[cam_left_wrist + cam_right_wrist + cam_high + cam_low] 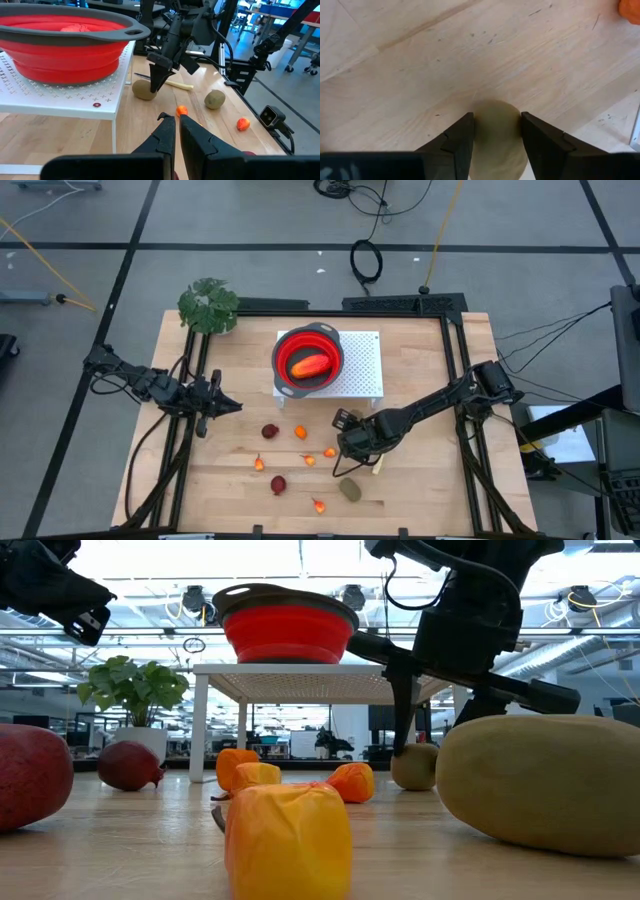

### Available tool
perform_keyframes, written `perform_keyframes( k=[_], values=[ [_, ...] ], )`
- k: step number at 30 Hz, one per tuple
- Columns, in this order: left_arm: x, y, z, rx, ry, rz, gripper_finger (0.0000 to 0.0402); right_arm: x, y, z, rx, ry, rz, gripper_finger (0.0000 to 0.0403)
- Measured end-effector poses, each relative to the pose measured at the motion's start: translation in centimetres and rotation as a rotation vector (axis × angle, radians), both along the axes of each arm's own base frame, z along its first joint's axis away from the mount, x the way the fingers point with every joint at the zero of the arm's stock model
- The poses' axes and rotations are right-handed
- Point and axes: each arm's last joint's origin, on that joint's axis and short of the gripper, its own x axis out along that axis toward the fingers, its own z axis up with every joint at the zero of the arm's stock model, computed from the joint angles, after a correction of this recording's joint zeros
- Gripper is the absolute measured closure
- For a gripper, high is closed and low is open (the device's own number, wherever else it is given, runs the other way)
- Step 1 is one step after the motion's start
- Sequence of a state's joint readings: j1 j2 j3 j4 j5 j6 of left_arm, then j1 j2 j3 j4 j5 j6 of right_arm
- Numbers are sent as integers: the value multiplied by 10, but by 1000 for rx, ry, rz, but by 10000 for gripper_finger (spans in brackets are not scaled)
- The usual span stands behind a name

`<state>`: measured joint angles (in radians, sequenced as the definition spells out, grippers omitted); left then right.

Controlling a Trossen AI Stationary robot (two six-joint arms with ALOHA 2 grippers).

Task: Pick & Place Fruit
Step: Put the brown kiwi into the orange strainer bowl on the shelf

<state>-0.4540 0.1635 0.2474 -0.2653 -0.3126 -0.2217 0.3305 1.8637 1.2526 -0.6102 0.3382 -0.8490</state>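
One elongated red-orange fruit [311,365] is contained in the bowl [280,350]. Beyond the bowl, dark red [270,431], olive [349,490] and orange [300,432] pieces are scattered.

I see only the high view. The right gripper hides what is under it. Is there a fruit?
Observer: Yes. In its wrist view the right gripper is open and straddles an olive-brown oval, one finger close at each side.
Operator: Is it lifted already?
Observer: No. The low view shows it resting on the table.
Operator: And the left gripper?
Observer: Its wrist view shows the left gripper shut, holding nothing.
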Motion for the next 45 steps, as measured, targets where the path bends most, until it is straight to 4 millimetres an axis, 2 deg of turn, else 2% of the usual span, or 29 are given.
perform_keyframes(
  k=[12, 18, 23, 31, 41, 45],
  values=[
    [0, 0, 0, 2, 0, 0, 378, 3, 16, 2, 39, -84, 20, 257],
    [0, 0, 0, 0, 0, 0, 378, 3, 27, 4, 110, -153, -69, 257],
    [0, 0, 0, -14, 1, 3, 378, 3, 31, 9, 202, -219, -220, 257],
    [0, 0, 1, -28, -9, 4, 378, 4, 31, 43, 411, -417, -416, 257],
    [0, -1, 2, -34, -11, -20, 378, 5, 30, 103, 798, -721, -602, 257],
    [0, -1, 3, -34, -21, -22, 378, 5, 28, 116, 905, -788, -647, 257]
  ],
)
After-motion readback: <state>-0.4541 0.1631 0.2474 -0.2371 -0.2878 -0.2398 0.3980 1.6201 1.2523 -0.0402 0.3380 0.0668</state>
